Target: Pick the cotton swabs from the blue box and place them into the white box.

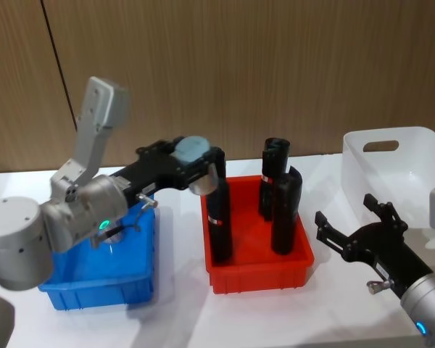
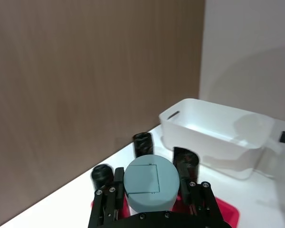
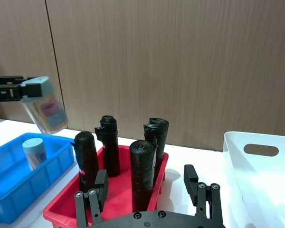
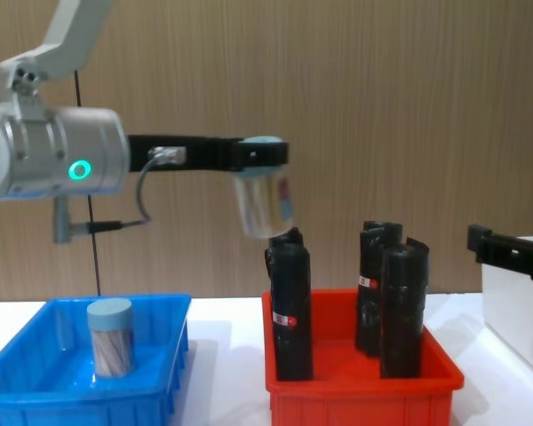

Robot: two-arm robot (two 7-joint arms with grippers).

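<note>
Left gripper (image 4: 265, 153): pinching one tub (image 4: 265, 209) by its lid, upper centre of the chest view, in the air over the left edge of the red bin (image 1: 257, 279). The tub's long axis is near vertical and slightly tilted, lid up, base down. White box (image 1: 391, 132): right edge of the head view, beyond the red bin, so the carry likely runs rightward. Right gripper (image 1: 343, 209): spread, empty, nearer the white box. Second tub (image 4: 112, 337): upright in the blue box (image 1: 94, 290).

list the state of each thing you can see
held swab tub: lidded, tilted, in the air
left gripper: jaws shut on held swab tub, raised
right gripper: jaws open, empty
second swab tub: lidded, upright in blue box
white box: looks empty
black rolls: four, upright in red bin
</note>
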